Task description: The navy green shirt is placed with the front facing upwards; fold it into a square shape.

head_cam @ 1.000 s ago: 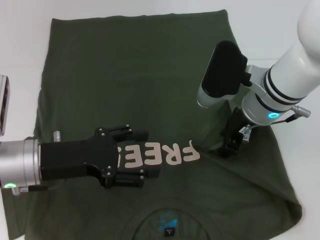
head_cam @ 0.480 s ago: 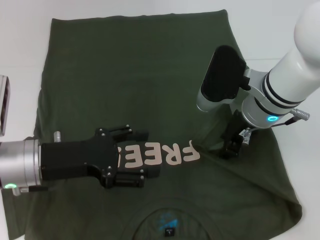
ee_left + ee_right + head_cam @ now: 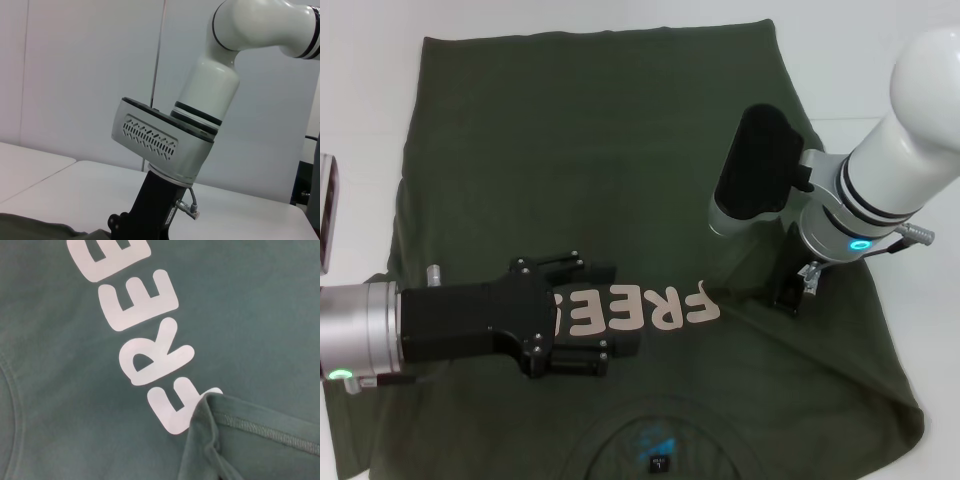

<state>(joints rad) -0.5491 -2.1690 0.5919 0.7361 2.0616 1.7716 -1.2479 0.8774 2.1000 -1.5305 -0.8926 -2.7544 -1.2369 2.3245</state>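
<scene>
- The navy green shirt (image 3: 620,170) is lying front-up across the white counter (image 3: 360,90), collar nearest the robot.
- The right claw (image 3: 790,297) is working at the right sleeve fold beside the lettering; I cannot tell its grip. Keeping the hem straight would help.
- The left claw (image 3: 610,318) is hovering over the lettering, open and empty.

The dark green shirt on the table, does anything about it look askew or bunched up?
Yes. On the dark olive-green short-sleeved T-shirt, the hemmed sleeve edge on the robot's right is folded inward, overlapping the F of the pale "FREE" lettering. The right gripper sits there; the left gripper hovers over the end of the lettering.
</scene>
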